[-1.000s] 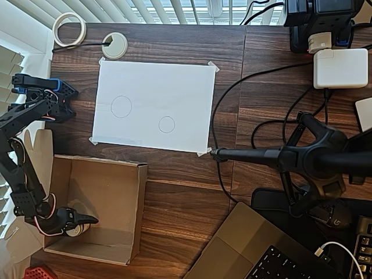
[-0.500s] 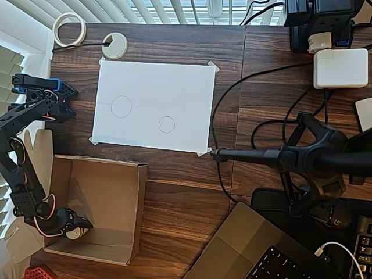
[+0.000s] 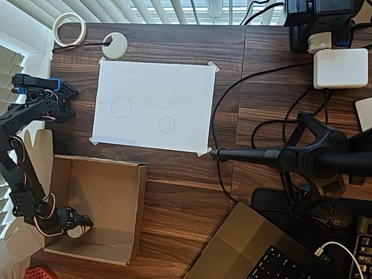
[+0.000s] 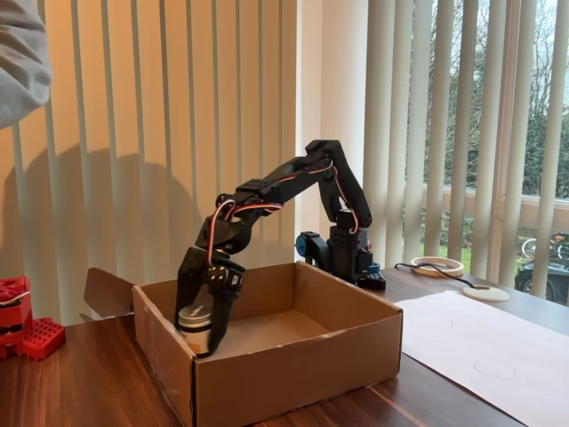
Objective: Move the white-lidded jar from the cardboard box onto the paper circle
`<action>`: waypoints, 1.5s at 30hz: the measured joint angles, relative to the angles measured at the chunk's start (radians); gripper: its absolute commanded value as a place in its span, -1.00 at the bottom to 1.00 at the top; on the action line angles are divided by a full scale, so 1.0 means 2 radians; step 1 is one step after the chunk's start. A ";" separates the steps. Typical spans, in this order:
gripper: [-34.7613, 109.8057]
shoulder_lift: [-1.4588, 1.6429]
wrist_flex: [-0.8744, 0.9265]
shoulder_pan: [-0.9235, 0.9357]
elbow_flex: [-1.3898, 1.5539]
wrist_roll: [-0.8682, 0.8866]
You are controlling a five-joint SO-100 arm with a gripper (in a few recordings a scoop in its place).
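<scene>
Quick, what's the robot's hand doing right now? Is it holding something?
Hand: closed around the white-lidded jar, inside the cardboard box.

My gripper (image 3: 81,224) covers most of the white-lidded jar (image 3: 74,232) in the overhead view, so I cannot tell there how my jaws stand on it. In the fixed view the cardboard box (image 4: 293,374) wall hides the jar's base. The lid's lettering is too small to read.
</scene>
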 measured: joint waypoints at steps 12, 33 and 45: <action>-0.38 0.143 0.021 -0.065 0.009 0.049; -0.37 0.278 -0.015 -0.418 0.089 0.144; -0.37 0.278 -0.058 -0.551 0.219 0.150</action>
